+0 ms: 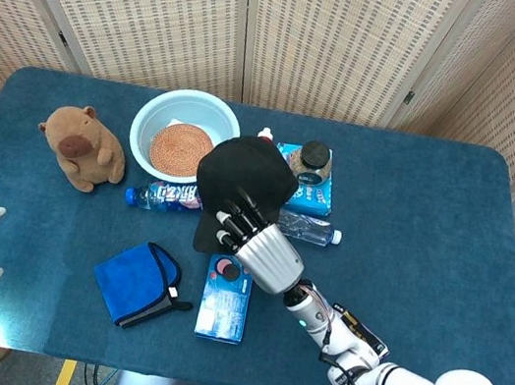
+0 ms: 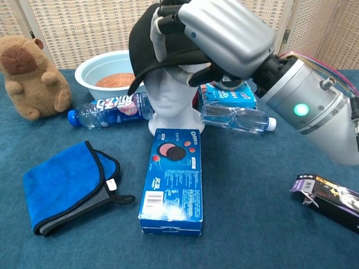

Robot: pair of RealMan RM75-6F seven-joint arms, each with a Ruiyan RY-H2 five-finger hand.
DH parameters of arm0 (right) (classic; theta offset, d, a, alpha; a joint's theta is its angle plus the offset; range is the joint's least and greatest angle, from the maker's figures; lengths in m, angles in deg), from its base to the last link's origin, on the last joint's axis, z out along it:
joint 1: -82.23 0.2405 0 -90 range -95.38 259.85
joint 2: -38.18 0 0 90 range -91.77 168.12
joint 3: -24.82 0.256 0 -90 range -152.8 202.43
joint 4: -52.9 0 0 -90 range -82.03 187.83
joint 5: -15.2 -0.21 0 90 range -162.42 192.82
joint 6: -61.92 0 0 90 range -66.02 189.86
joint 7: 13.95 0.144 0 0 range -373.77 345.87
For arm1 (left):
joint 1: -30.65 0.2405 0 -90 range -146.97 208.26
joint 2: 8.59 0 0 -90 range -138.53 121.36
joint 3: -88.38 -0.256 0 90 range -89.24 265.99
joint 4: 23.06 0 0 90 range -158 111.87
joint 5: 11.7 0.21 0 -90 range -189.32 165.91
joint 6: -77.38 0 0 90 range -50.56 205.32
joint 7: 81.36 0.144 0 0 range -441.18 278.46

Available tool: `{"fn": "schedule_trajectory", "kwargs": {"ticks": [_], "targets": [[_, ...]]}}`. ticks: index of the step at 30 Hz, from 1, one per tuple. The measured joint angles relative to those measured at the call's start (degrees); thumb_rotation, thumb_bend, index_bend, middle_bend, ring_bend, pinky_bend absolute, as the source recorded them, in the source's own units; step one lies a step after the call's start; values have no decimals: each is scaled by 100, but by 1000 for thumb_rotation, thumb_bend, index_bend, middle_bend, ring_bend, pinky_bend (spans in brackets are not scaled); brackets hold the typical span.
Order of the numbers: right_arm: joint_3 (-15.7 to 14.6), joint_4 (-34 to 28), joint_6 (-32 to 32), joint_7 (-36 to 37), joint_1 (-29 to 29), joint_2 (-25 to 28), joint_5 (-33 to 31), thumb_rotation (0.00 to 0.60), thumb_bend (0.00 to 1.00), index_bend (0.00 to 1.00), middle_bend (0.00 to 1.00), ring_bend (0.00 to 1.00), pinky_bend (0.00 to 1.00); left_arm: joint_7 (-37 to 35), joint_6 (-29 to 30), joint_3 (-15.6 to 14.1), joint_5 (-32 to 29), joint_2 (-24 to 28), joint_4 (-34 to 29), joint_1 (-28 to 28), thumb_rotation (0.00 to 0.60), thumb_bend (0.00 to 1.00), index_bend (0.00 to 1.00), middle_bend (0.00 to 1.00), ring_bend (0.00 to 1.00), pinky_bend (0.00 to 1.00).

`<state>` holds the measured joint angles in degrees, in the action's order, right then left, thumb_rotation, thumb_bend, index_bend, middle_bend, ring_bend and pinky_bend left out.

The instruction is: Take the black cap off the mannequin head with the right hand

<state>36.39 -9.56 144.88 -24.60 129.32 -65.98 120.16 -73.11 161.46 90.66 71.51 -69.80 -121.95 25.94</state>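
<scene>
Right hand (image 2: 216,31) clamps black cap (image 2: 147,47), brim apparently pinched; weak pinch risks slip, snag topples mannequin head (image 2: 173,101).

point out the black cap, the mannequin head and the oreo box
black cap (image 2: 145,42), chest view, left side panel
mannequin head (image 2: 168,98), chest view, white face
oreo box (image 2: 171,182), chest view, top face

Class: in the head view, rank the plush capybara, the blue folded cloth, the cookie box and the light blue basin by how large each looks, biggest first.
1. Light blue basin
2. Blue folded cloth and plush capybara: too alike to separate
3. Cookie box, partly covered by the robot hand
</scene>
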Motion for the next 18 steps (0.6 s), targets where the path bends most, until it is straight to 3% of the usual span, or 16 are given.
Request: {"fn": "schedule_trajectory", "kwargs": {"ticks": [18], "targets": [[739,265,134,-44,594,7,-421,600,484,738,389,215,108,5,18,-2,12,2,-15,2,600,241,113,41,66,0]]}}
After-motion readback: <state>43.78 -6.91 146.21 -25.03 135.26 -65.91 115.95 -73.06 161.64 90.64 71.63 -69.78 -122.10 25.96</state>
